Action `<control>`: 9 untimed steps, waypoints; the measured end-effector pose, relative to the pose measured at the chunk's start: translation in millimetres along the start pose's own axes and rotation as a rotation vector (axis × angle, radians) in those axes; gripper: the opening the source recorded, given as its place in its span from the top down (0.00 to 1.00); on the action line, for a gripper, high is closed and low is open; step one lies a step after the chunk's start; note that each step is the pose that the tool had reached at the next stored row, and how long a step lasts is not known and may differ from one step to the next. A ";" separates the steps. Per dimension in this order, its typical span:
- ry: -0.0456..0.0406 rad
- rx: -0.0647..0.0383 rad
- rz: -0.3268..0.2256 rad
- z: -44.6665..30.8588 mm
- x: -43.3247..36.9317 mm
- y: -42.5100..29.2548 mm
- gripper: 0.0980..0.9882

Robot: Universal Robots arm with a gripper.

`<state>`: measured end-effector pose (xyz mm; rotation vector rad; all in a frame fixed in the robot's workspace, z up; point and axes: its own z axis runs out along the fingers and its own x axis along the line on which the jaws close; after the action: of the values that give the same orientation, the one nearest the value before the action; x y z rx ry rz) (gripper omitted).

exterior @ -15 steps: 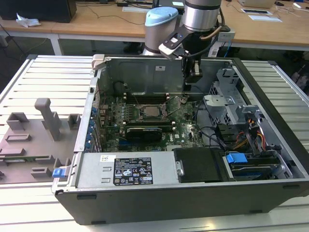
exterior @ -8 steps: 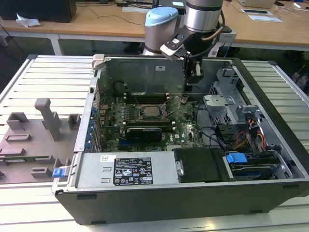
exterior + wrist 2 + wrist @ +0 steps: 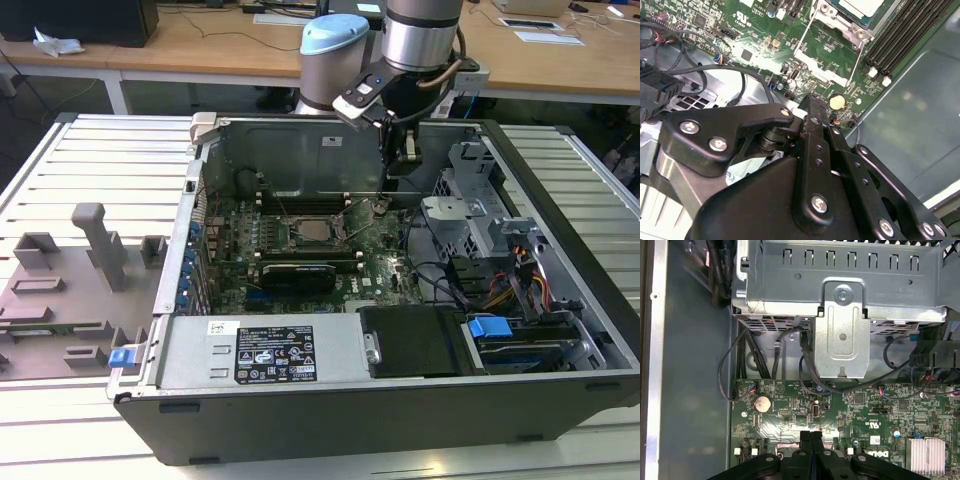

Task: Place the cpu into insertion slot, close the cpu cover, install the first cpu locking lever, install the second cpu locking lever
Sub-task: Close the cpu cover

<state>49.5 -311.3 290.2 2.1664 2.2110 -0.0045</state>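
The cpu [image 3: 315,232] lies flat in its socket in the middle of the green motherboard [image 3: 385,265], silver top up. In the second wrist view the cpu [image 3: 860,7] shows with the cpu cover [image 3: 837,22] as a metal frame along its edge. Two thin lever rods [image 3: 352,209] stand raised beside the socket. My gripper [image 3: 392,195] hangs inside the case, to the exterior view's right of the socket, above the board. Its black fingers [image 3: 811,440] are pressed together with nothing between them, close to a coin battery [image 3: 837,101].
The open computer case [image 3: 400,400] holds a drive cage [image 3: 845,285], black cables [image 3: 805,365], memory slots [image 3: 900,30], a power supply [image 3: 270,350] and a blue-tabbed drive bay [image 3: 490,327]. A grey fixture block [image 3: 70,290] lies on the slatted table at the exterior view's left.
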 end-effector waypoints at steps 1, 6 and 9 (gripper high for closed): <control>0.0000 0.000 0.000 0.7 0.0 0.1 0.99; 0.0000 0.000 0.000 3.9 0.1 1.1 0.99; 0.0001 0.000 0.000 6.3 0.2 1.7 0.99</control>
<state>51.3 -311.3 283.9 2.1664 2.2109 -0.0044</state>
